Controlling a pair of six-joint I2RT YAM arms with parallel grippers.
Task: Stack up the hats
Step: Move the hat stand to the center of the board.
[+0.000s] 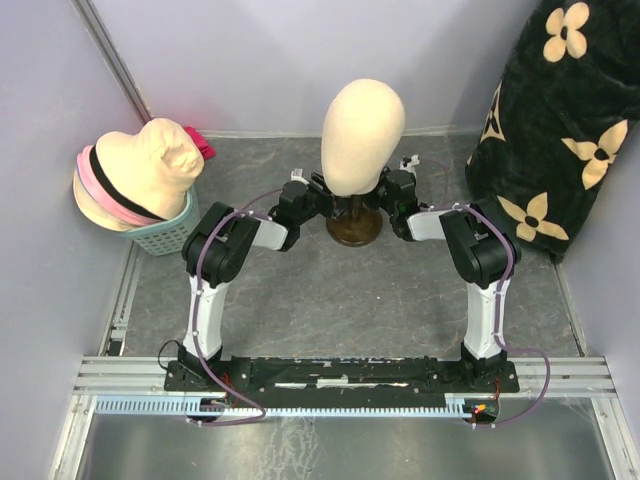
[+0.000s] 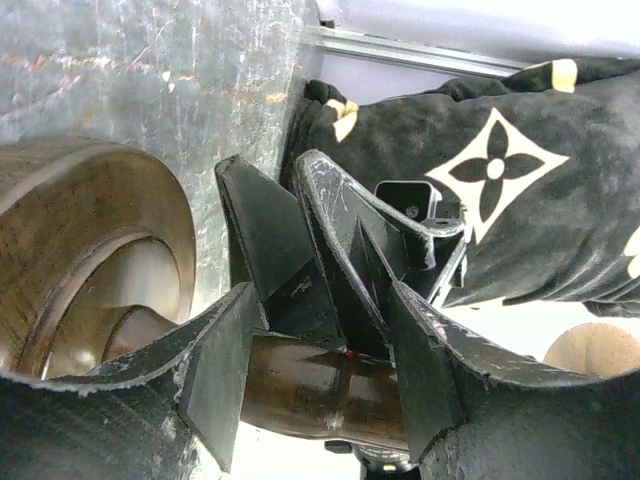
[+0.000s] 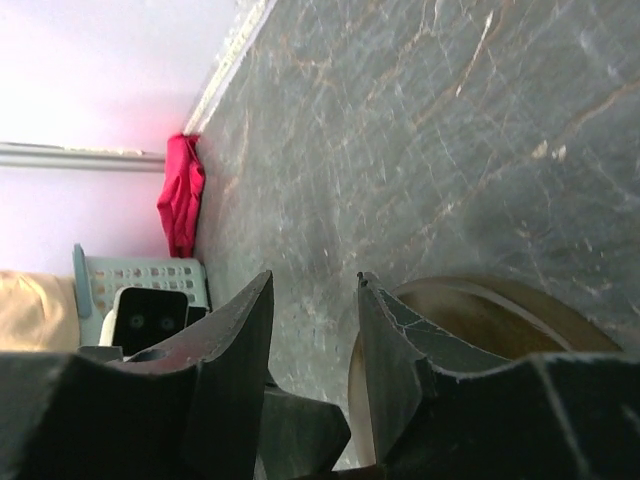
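Table (image 1: 330,300), grey marbled surface, both arms bolted at your near edge.
Blanket (image 1: 560,130), black plush printed with cream four-petal flowers, heaped against the right wall.
Mannequin head (image 1: 362,135), smooth cream, upright at the centre on a dark wooden stand (image 1: 354,232).
Hats (image 1: 140,175), one nested stack lying tilted in the far left corner: beige outermost, black and pink edges showing beneath it. You will find the stack resting in the basket (image 1: 170,235), teal plastic with slotted walls.
Left gripper (image 2: 320,362), at the stand's post under the head. Its fingers (image 2: 222,372) press the post from both sides.
Right gripper (image 3: 310,330), reaching in from the opposite side. Its jaws stand parted, and they do not pinch the post.
Red cloth (image 3: 180,195), small bundle against the back wall behind the basket.
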